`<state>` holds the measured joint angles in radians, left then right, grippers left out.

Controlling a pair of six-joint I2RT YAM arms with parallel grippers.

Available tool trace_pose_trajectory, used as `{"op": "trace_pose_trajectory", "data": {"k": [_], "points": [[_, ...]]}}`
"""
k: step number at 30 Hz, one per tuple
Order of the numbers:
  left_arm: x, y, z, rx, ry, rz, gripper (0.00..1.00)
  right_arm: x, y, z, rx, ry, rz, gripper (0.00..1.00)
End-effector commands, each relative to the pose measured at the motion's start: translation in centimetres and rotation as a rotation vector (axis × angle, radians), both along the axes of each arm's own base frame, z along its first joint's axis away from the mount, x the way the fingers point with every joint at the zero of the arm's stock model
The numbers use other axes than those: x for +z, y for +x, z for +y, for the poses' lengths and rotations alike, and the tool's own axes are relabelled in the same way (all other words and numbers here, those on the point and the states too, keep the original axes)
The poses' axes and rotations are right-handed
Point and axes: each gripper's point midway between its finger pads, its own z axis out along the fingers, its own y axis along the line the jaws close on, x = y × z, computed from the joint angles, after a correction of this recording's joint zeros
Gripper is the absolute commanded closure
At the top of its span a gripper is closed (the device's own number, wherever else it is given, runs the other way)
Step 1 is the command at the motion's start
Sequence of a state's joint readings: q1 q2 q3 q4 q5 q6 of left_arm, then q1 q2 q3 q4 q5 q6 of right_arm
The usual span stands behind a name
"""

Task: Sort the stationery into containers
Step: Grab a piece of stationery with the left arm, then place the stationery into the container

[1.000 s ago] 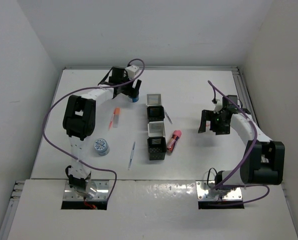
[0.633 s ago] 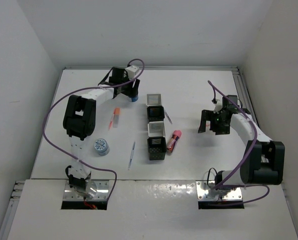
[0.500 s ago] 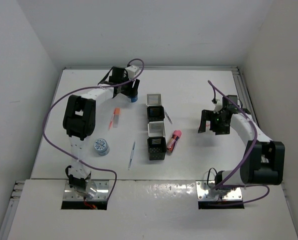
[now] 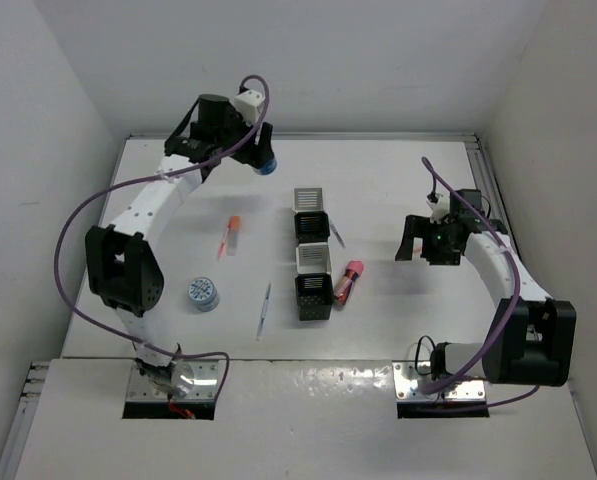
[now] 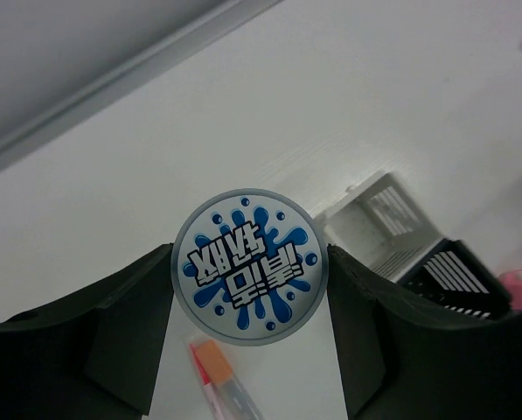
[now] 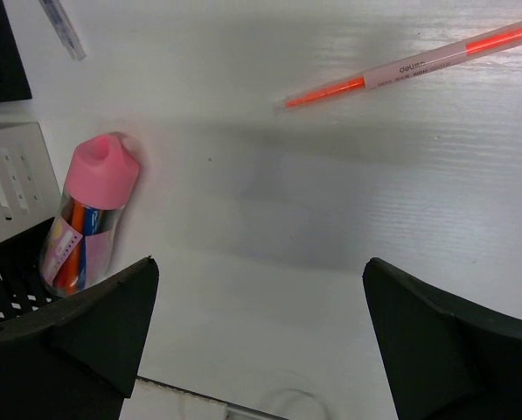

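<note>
My left gripper (image 4: 261, 160) is shut on a round blue-and-white roll (image 5: 247, 265) and holds it in the air over the back of the table, a little left of centre. A second roll (image 4: 203, 293) lies at the near left. The white stick with the orange cap (image 4: 230, 236) lies below the held roll and also shows in the left wrist view (image 5: 215, 367). A grey pen (image 4: 264, 310) lies left of the row of square cups (image 4: 311, 253), and another (image 4: 336, 235) lies to its right. The clear bottle with a pink cap (image 6: 90, 210) lies beside the cups. My right gripper (image 6: 261, 324) is open and empty, right of the bottle.
A thin pen with orange-pink ends (image 6: 418, 63) lies on the table beyond the right gripper. The cups' white slotted wall (image 6: 7, 175) is at the left edge of the right wrist view. White walls surround the table.
My left arm has lifted the roll off the table and swung it up and toward the back. The right arm has barely moved.
</note>
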<state>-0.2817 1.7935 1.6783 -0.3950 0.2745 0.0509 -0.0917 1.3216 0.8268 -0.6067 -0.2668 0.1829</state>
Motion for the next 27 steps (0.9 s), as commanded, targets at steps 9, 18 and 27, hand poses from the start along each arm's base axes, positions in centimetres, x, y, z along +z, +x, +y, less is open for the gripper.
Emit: {"op": "trace_pose_trajectory", "data": {"k": [9, 18, 27], "points": [[6.5, -5.1, -7.9, -0.194, -0.098, -0.087, 0.92, 2.0, 1.1, 0.7, -0.009, 0.040, -0.067, 0.02], [4.3, -5.7, -11.1, -0.223, -0.029, -0.055, 0.92, 1.8, 1.2, 0.4, -0.015, 0.035, -0.062, 0.02], [1.4, -4.7, -11.9, -0.223, 0.038, -0.018, 0.92, 1.5, 1.2, 0.4, -0.017, 0.037, -0.050, 0.02]]}}
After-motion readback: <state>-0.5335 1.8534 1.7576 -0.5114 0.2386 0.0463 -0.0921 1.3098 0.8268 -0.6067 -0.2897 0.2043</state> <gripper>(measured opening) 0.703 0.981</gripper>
